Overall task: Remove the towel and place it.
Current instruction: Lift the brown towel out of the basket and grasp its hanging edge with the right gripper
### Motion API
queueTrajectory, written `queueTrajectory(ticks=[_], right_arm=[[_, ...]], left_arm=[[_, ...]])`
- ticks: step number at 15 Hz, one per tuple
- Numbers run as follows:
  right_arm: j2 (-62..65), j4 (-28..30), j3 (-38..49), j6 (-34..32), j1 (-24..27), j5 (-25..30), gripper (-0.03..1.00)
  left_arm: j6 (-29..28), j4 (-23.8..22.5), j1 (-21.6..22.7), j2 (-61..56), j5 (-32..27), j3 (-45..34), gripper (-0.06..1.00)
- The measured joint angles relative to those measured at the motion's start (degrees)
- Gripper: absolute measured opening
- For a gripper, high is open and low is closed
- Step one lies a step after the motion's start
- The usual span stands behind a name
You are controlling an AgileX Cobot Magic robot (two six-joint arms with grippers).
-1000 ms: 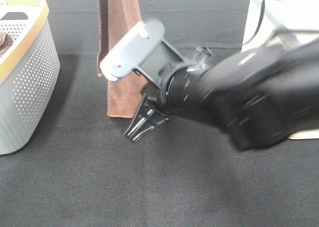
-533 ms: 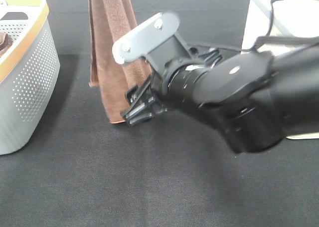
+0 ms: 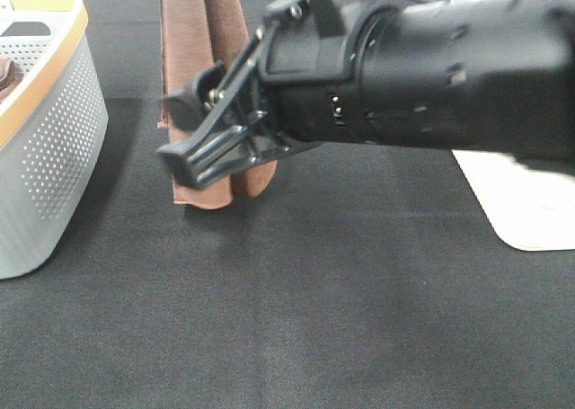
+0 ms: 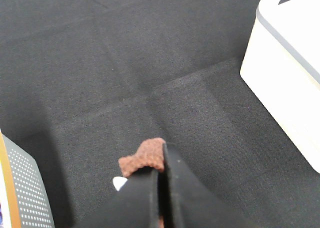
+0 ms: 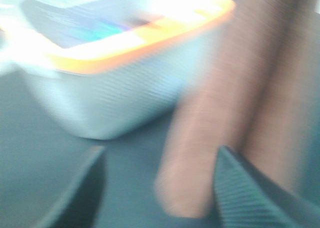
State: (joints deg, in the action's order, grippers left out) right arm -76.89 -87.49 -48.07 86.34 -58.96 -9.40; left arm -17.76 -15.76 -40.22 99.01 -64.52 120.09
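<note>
The reddish-brown towel [image 3: 193,40] hangs down from above the top edge of the exterior view, its folded lower end just over the black table. In the left wrist view my left gripper [image 4: 162,154] is shut on a corner of the towel [image 4: 145,157], with a small white tag [image 4: 119,183] beside it. That gripper is out of the exterior view. My right gripper [image 3: 184,130] is open, close in front of the towel's lower part. In the blurred right wrist view its fingers [image 5: 250,193] stand apart with the towel [image 5: 225,118] beyond them.
A grey perforated basket with an orange rim [image 3: 45,139] stands at the left edge and holds a darker brown cloth [image 3: 7,76]. A white box [image 4: 290,62] and a white lid [image 3: 530,207] are at the right. The big right arm [image 3: 449,76] crosses the upper middle.
My right arm has swung up and to the left, bringing its gripper from the towel's lower right to just in front of it. The towel has shifted slightly left.
</note>
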Motion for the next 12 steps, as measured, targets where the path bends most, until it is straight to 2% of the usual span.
queueTrajectory(ticks=[1, 2, 3, 5, 8, 10, 12], right_arm=[[0.2, 1.4, 0.0, 0.1, 0.0, 4.2, 0.50], [0.2, 1.4, 0.0, 0.1, 0.0, 4.2, 0.50], [-0.7, 2.9, 0.0, 0.2, -0.1, 8.7, 0.44], [-4.5, 3.8, -1.2, 0.2, -0.1, 9.4, 0.41], [-12.1, 4.1, -7.8, 0.2, -0.1, 12.1, 0.40], [-16.8, 4.1, -12.3, 0.2, -0.1, 11.9, 0.40], [-22.5, 4.1, -15.9, 0.2, -0.1, 7.7, 0.42]], left_arm=[[0.0, 0.0, 0.0, 0.0, 0.0, 0.0, 0.00], [0.0, 0.0, 0.0, 0.0, 0.0, 0.0, 0.00], [0.0, 0.2, 0.0, 0.0, 0.1, 0.0, 0.00], [0.0, 0.5, 0.0, 0.0, 0.1, 0.0, 0.00], [0.0, 0.6, 0.0, 0.0, 0.1, 0.0, 0.00], [0.0, 0.8, 0.0, 0.0, 0.1, 0.0, 0.00], [0.0, 2.0, 0.0, 0.0, 0.1, 0.0, 0.00]])
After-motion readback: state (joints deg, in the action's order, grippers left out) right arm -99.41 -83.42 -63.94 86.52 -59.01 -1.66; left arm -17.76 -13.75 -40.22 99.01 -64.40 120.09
